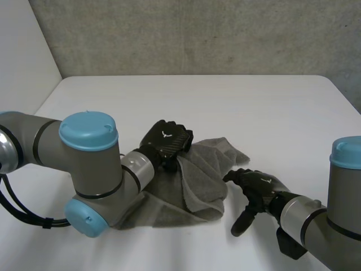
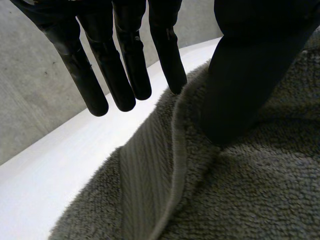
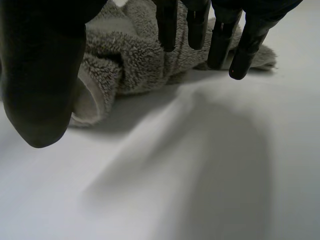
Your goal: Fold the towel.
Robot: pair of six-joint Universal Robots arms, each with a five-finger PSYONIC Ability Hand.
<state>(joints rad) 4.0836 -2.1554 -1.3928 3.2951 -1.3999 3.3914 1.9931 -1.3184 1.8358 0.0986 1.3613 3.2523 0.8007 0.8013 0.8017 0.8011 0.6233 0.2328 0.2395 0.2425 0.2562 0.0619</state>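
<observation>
— What colour is the towel (image 1: 197, 180)?
— Grey all over, with a fuzzy pile. Near its hem runs a paler band (image 2: 142, 170) of fine ribbed stripes.
— And what is under it?
— The counter (image 1: 237, 107) is plain white with no pattern. The wall (image 1: 197, 34) behind is mottled grey, speckled darker.
— The hands?
— Both black. The left hand (image 1: 165, 144) has a small white mark on its back, and so does the right hand (image 1: 256, 185). The right hand's fingers (image 3: 245, 50) are glossy black.
— The arms?
— The left arm (image 1: 84, 164) and the right arm (image 1: 344, 192) are grey with light-blue caps, silvery at the wrists.
</observation>
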